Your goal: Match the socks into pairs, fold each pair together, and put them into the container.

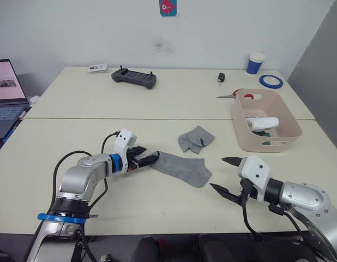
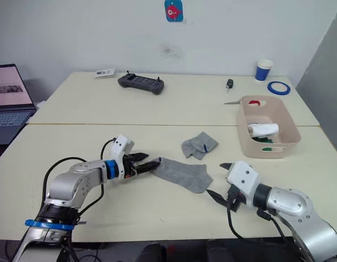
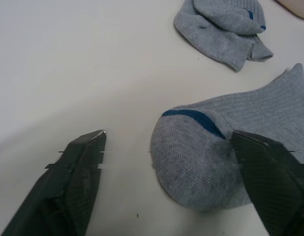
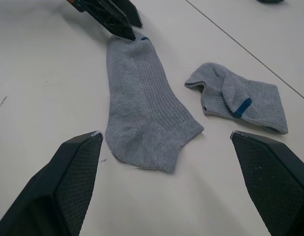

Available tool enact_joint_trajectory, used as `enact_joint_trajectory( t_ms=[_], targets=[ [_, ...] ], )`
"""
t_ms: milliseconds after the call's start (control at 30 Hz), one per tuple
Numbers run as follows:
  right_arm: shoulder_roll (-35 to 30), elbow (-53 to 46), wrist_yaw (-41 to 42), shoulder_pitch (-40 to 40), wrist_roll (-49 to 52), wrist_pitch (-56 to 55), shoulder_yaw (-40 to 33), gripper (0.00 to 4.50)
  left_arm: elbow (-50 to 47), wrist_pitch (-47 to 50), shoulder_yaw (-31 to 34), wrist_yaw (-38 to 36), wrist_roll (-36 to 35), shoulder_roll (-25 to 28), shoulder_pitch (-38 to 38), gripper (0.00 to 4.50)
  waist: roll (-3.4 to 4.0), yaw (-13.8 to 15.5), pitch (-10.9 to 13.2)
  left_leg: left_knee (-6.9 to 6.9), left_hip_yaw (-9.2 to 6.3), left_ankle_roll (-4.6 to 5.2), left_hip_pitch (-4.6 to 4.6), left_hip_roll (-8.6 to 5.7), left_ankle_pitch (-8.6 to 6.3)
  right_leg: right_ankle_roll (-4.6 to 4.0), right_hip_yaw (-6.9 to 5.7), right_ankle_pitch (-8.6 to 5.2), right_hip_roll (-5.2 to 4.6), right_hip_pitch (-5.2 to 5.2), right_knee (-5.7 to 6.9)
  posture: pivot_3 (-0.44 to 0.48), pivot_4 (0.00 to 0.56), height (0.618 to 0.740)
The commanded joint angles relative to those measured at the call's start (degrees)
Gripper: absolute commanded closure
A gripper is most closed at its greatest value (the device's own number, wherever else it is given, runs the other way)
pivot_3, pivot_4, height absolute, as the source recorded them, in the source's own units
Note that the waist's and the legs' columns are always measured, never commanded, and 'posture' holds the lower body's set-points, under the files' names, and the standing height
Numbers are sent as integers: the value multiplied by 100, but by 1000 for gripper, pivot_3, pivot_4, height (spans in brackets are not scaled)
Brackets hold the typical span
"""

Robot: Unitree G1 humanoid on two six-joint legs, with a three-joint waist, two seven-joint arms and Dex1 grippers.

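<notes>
Container [image 1: 265,136] sits at the tabletop's [image 1: 76,114] 3 o'clock edge, holding a white roll [image 1: 264,123]. Flat grey sock [image 1: 181,167] lies centre — crumpled grey sock [image 1: 196,138] at its 1 o'clock, apart. Left gripper [image 1: 149,159]: fingers spread, straddling the flat sock's toe end. Right gripper [image 1: 226,176]: fingers spread wide, empty — near the sock's 4 o'clock.

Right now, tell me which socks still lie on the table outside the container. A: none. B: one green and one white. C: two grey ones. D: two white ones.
C: a flat grey sock lies at the left gripper, a crumpled grey sock lies beyond it, and the container holds a white roll with green beneath.
</notes>
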Motion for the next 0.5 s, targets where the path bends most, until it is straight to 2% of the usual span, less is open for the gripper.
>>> enact_joint_trajectory(
  t_ms=[33,333,367,500],
  targets=[
    [248,-72,-250,-69,51,37,-38,0,-36,84,-274,-245,99,-1,44,1466,-1,-7,-1,0,2,0,0,0,0,1,3,1,0,0,-1,0,150,740],
    [735,507,-843,-191,-718,-138,679,0,-502,-293,-452,-493,383,206,400,4288,-1,-17,-4,-6,2,0,-2,2,0,-1,3,-1,0,-4,-5,0,150,740],
    [788,592,-897,-202,-778,-134,741,0,-535,-346,-477,-501,426,209,432,4469,-1,-16,-4,-5,3,0,-2,2,0,-1,4,-1,0,-4,-5,0,150,740],
    [1159,1037,-1178,-313,-1002,-147,952,0,-621,-486,-449,-501,494,203,526,4469,-1,-18,-4,-4,4,0,-2,2,0,-1,4,-1,0,-4,-5,0,150,740]
  ],
)
